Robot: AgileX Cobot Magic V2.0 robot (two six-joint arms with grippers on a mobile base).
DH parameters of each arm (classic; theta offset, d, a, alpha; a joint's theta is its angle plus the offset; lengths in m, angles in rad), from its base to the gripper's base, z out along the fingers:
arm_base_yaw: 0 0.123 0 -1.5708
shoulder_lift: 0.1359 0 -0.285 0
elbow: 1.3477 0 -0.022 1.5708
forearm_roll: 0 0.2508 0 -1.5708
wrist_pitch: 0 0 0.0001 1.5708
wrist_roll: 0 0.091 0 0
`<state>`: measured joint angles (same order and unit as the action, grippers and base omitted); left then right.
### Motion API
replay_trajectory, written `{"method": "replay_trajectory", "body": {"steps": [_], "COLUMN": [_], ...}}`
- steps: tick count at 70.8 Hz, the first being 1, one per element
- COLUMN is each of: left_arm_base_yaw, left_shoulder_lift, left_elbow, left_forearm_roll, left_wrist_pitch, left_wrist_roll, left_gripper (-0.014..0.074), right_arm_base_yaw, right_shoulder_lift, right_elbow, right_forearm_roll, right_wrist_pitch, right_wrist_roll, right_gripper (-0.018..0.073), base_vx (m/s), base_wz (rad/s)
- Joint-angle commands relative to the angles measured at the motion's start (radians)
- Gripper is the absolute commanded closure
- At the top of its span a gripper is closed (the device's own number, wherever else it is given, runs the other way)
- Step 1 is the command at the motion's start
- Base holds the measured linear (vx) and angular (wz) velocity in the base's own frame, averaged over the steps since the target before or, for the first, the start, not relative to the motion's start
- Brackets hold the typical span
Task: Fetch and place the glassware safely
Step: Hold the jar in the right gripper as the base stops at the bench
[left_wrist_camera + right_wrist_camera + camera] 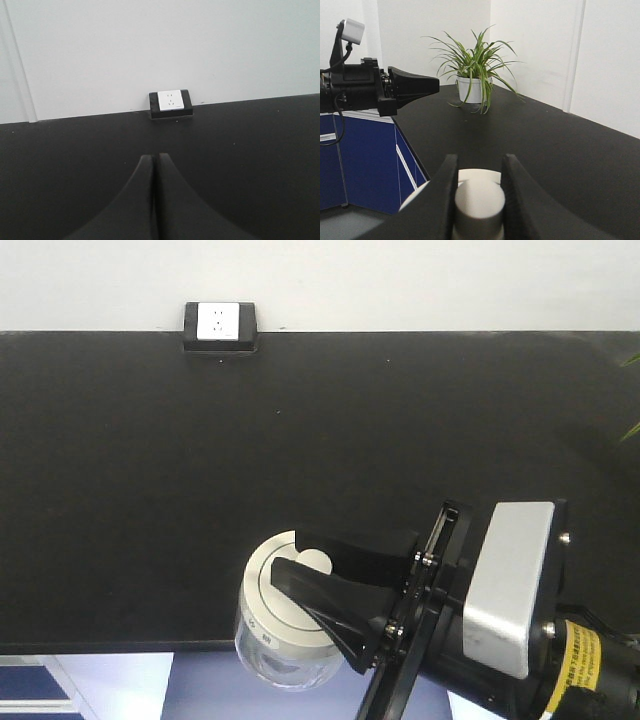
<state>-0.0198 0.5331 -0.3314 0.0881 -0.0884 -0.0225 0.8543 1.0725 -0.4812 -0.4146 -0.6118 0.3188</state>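
Observation:
The glassware is a squat clear jar (275, 660) with a cream-white lid (262, 585) and a central knob (479, 202). In the front view it sits over the front edge of the black counter (200, 460), low and a little left of centre. Whether it rests on the counter I cannot tell. My right gripper (292, 555) reaches in from the lower right and is shut on the knob. The wrist view shows its two fingers (447, 185) pressed against the knob's sides. My left gripper (154, 156) is shut on nothing, above bare counter; its black tip (436, 85) also shows at upper left.
A white wall socket in a black box (220, 327) stands at the counter's back edge against the wall, also straight ahead of the left wrist camera (171, 103). A potted plant (472, 75) stands at a counter corner. Blue cabinets (360, 160) lie below the front edge.

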Motion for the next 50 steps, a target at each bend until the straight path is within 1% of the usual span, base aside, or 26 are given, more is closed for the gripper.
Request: {"method": "replay_trajectory", "body": {"steps": [1, 50], "left_arm_base_yaw": [-0.007, -0.007], "left_shoulder_lift": [0.000, 0.000], "left_elbow": [-0.027, -0.027], "left_forearm_roll": [-0.005, -0.005], "left_wrist_pitch": [-0.072, -0.072], "left_wrist_roll": [-0.006, -0.006], "left_gripper": [0.0603, 0.0603], "right_arm_base_yaw": [-0.001, -0.001], "right_shoulder_lift": [-0.021, -0.021], "right_elbow": [-0.031, -0.031], "right_forearm_roll": [0.017, 0.017], "right_wrist_pitch": [-0.103, -0.103], "right_wrist_roll": [-0.003, -0.003], "right_gripper": [0.0563, 0.0563], "base_vx": [0.12, 0.08], "base_wz": [0.04, 0.02]}}
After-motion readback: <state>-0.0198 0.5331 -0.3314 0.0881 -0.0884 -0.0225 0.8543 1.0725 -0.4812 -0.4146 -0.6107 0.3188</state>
